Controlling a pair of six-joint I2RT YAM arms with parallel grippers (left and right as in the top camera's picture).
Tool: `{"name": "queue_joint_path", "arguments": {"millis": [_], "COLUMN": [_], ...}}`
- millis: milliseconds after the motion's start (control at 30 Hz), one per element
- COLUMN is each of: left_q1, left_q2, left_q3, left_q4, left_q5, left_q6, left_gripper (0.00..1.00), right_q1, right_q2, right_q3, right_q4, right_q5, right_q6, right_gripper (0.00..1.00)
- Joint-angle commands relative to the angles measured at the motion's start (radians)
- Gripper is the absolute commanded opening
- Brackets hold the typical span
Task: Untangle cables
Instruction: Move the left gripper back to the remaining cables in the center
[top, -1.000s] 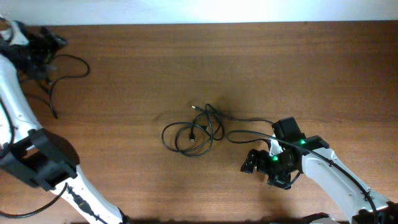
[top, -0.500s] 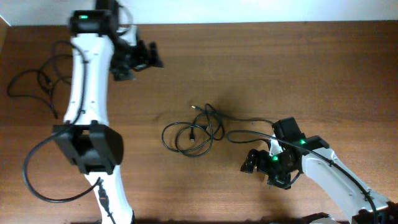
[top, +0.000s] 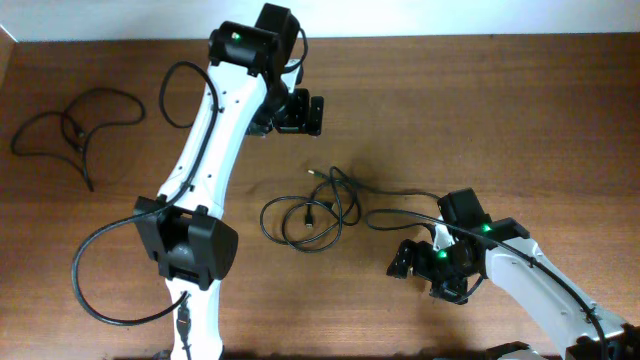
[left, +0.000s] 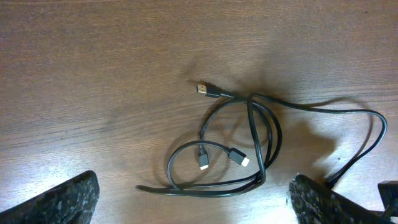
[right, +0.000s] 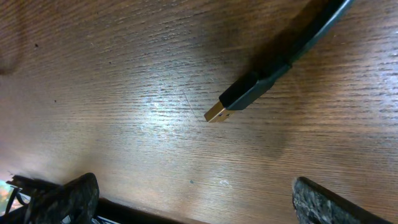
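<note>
Cable knot (top: 305, 215) lies flat mid-table (top: 520, 110), thin black loops overlapping. From the left wrist view (left: 249, 149), two small plug ends sit inside the loops and a third, metal-tipped plug (left: 204, 89) pokes out at the knot's edge. One long strand (top: 400, 192) runs out of the knot toward the right arm and passes under it. Left gripper (top: 316, 113) hangs above the wood just beyond the knot, on the back-edge side, not touching it. Its fingers (left: 62, 202) show at the bottom corners of the wrist view, wide apart with nothing between them: released. Right gripper (top: 405, 260) sits low, near the knot's right side, beside the long strand. Its fingers (right: 68, 196) are likewise spread and empty; a gold-tipped plug (right: 239, 98) lies on the wood ahead of them, untouched. A separate cable (top: 75, 120) lies well apart from the knot, far to its left, in an open wavy loop, joined to nothing else.
</note>
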Motion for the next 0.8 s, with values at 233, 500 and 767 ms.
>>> {"name": "queue_joint_path", "arguments": {"millis": [233, 500, 767], "left_q1": [0.001, 0.0, 0.065], "left_q2": [-0.033, -0.067, -0.493], "left_q3": [-0.007, -0.066, -0.567], "left_q4": [-0.129, -0.129, -0.111], "left_q5": [-0.018, 0.083, 0.009], "left_q6": [0.013, 0.082, 0.005], "left_gripper": [0.99, 0.99, 0.99], "right_q1": [-0.001, -0.001, -0.001], "right_q2": [0.005, 0.005, 0.005], "right_q3": [-0.005, -0.005, -0.005], "right_q4": [0.0, 0.0, 0.0], "right_q5": [0.013, 0.013, 0.013], "right_q6": [0.005, 0.005, 0.005], "right_gripper": [0.98, 0.98, 0.98]}}
